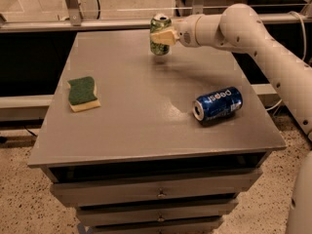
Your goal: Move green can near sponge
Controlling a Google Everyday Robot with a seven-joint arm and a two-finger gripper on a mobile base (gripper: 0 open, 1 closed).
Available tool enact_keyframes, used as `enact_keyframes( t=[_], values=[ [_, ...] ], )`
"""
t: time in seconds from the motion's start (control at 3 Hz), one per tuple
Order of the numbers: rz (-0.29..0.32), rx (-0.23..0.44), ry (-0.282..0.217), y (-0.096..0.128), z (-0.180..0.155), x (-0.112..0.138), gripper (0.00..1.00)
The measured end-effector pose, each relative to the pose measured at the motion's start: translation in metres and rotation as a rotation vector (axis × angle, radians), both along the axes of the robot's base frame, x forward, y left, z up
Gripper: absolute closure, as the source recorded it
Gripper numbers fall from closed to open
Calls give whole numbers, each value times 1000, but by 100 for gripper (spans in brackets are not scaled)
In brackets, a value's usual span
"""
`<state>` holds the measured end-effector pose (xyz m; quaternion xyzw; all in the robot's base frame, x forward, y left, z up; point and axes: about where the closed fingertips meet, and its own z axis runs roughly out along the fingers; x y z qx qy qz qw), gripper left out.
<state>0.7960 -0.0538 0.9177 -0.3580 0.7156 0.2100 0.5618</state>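
Near the far edge of the worktop (146, 126), my hand (163, 35) is clamped on the green can (159, 48), upright and seemingly just off the surface, and I fear a low carry to the sponge (83, 92) at the left could snag its base and tip it.

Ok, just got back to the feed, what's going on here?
The gripper is shut on the green can near the far edge of the table, holding it upright, seemingly just off the surface. The sponge lies at the left, well apart, so the can is not yet near it. A Pepsi can lies on its side at the right.
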Motion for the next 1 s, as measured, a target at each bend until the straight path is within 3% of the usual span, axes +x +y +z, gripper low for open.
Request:
enact_keyframes(
  t=[0.33, 1.0],
  values=[
    [45, 8, 5, 16, -2, -6, 100],
    [345, 21, 61, 106, -23, -90, 100]
  ],
)
